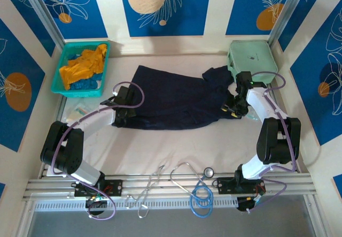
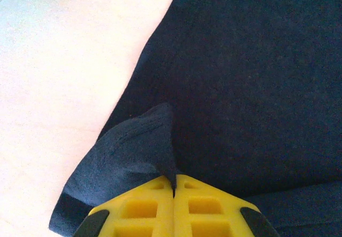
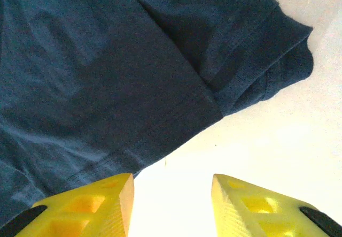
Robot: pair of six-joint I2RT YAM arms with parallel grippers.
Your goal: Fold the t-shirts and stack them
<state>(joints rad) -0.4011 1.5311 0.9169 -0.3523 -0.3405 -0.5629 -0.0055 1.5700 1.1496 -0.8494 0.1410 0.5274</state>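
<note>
My left jaws clamped a fold of the navy shirt [image 1: 176, 100] at its left edge; my right jaws stood apart, empty, beside its right sleeve [image 3: 251, 50].

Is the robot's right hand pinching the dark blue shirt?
No, the right gripper's yellow fingers stand apart with bare table between them, and the navy t-shirt is not in that gap.
</note>
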